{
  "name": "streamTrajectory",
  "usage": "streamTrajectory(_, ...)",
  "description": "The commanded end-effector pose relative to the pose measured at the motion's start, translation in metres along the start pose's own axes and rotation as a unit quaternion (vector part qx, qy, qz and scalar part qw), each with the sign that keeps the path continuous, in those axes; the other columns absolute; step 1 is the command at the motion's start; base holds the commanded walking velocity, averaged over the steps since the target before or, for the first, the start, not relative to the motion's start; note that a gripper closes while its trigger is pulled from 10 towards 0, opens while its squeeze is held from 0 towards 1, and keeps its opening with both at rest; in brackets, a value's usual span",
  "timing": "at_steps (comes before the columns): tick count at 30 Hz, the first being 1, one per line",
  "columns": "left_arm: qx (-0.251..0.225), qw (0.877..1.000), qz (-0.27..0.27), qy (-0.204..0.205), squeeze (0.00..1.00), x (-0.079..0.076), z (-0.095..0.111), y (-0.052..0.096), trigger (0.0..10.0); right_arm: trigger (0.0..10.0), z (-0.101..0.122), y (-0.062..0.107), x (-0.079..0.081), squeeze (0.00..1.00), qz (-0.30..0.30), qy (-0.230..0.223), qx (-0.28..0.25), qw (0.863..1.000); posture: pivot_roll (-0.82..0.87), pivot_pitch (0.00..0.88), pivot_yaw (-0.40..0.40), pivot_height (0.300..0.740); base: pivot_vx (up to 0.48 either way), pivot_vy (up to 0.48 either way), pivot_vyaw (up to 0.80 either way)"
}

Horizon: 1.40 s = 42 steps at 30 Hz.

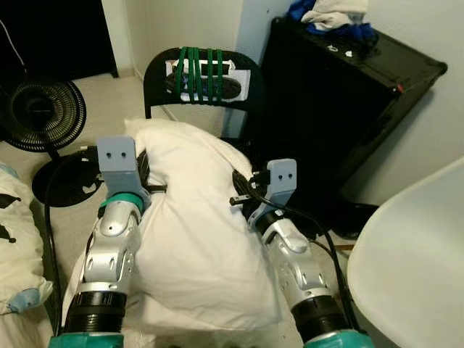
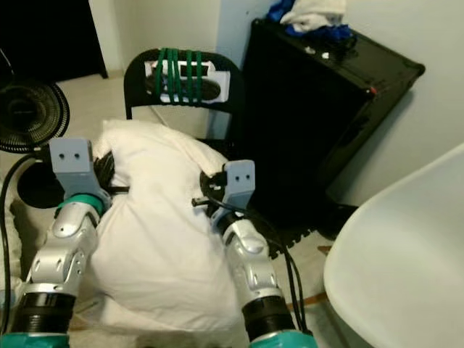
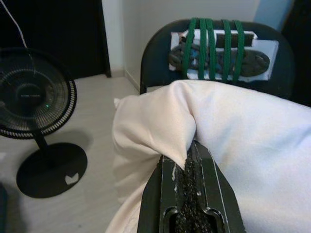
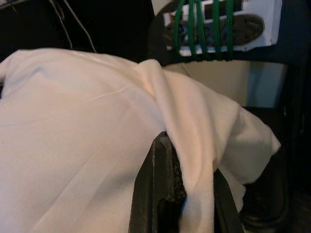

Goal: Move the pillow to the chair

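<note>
Now the left gripper (image 3: 187, 160) and right gripper (image 4: 187, 160), both clamped on the white pillow (image 1: 196, 232), carry it before the black chair (image 1: 199, 76), so lowering onto the seat likely comes next.

One pillow (image 1: 192, 217), one black chair (image 1: 199, 80) with five green straps (image 1: 199, 72) across its back, one fan (image 1: 40, 116), one black case (image 1: 341, 94), one white tabletop (image 1: 413, 268), two grippers: left (image 3: 187, 160), right (image 4: 167, 160).

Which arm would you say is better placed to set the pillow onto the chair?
Neither alone: left gripper and right gripper each pinch a side of the pillow; the chair stands straight ahead.
</note>
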<state>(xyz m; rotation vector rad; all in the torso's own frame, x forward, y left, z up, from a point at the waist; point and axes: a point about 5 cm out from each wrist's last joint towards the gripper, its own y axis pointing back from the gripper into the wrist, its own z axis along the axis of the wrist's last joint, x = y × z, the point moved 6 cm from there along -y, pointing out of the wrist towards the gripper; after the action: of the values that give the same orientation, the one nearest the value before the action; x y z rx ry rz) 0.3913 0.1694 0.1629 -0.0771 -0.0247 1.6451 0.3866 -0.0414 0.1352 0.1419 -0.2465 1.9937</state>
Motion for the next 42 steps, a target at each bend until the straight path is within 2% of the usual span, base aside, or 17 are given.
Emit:
streamTrajectory(1,-0.015,1.0,-0.024,0.004,0.0,-0.0152,0.0077,0.0009,10.0,10.0,0.0144,-0.0022,0.0019,0.0,0.007,0.0,-0.028,1.0,0.16,0.039,-0.001,0.74,0.262,0.0,0.0)
streamTrajectory(32,-0.016,0.999,-0.041,0.022,0.0,-0.0241,0.0096,0.0038,10.0,10.0,0.0145,-0.0066,0.002,0.0,0.006,-0.003,-0.023,1.0,0.17,0.041,-0.002,0.74,0.297,0.0,0.0)
streamTrajectory(39,-0.016,0.999,-0.043,0.023,0.0,-0.0242,0.0098,0.0037,10.0,10.0,0.0138,-0.0061,-0.0002,0.0,0.004,-0.005,-0.021,1.0,0.17,0.041,-0.001,0.74,0.347,0.0,-0.71)
streamTrajectory(42,-0.016,0.999,-0.041,0.023,0.0,-0.0243,0.0097,0.0028,10.0,10.0,0.0138,-0.0056,-0.0011,0.0,0.003,0.002,-0.021,1.0,0.17,0.041,-0.001,0.74,0.347,0.0,0.0)
